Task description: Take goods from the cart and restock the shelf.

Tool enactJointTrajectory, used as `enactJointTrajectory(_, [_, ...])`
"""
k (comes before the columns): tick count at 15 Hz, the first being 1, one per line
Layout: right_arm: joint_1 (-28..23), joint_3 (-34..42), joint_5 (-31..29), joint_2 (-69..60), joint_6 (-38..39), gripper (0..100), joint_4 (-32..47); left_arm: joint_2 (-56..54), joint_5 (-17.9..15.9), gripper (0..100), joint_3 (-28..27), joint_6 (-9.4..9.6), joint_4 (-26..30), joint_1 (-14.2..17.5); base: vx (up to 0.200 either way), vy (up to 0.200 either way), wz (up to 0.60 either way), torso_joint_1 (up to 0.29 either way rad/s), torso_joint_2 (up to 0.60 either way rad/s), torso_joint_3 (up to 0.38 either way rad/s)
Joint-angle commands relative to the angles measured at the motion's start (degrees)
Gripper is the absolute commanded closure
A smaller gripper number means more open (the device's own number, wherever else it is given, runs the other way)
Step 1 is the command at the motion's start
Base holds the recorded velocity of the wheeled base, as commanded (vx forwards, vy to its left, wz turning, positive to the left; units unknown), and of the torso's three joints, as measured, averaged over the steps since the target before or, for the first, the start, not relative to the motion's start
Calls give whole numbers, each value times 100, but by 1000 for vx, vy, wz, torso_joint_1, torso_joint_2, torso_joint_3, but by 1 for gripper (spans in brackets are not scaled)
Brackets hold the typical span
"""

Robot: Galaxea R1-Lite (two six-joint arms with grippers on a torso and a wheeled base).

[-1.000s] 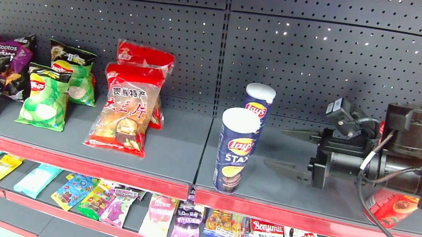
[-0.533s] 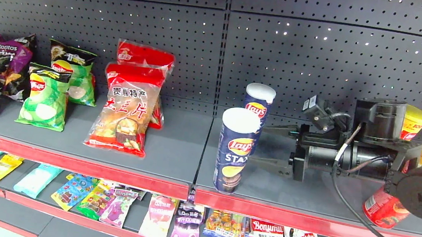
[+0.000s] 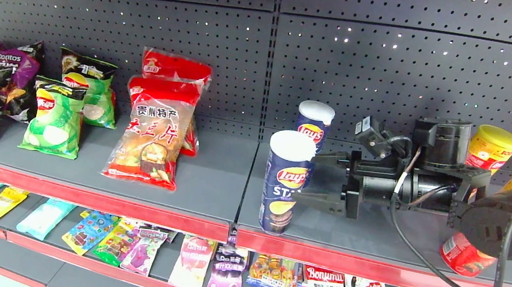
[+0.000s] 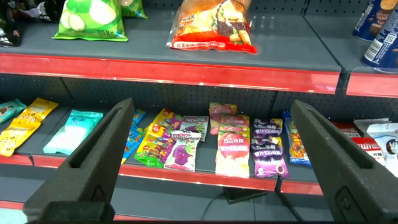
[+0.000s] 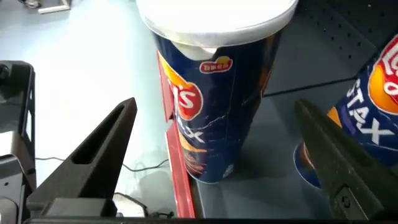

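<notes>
Head view: one chip can looks shelved, right gripper open around it; left gripper open and empty, restocking likely unfinished

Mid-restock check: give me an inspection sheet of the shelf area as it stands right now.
Surface: grey shelf, red front edge.
Job's things: front can upright at the edge; rear can upright behind it.
Clutter: green bags, red bags, yellow-lidded cans.
Grippers: right gripper open, facing the front can; left gripper open, empty.
Cables: black cable hangs below the shelf edge.
Surroundings: pegboard behind; packets below.
</notes>
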Motion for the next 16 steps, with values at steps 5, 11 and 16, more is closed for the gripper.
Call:
enactJointTrajectory(5, [69,-497,232,447,19,0,-3,-2,0,0,1,-1,0,0,0,0,0,0,0,0])
enactJointTrajectory(11, [104,-778,601,711,27,0,-3,-2,0,0,1,-1,0,0,0,0,0,0,0,0])
enactJointTrajectory(16, [183,-901,601,887,45,0,-3,-2,0,0,1,-1,0,0,0,0,0,0,0,0])
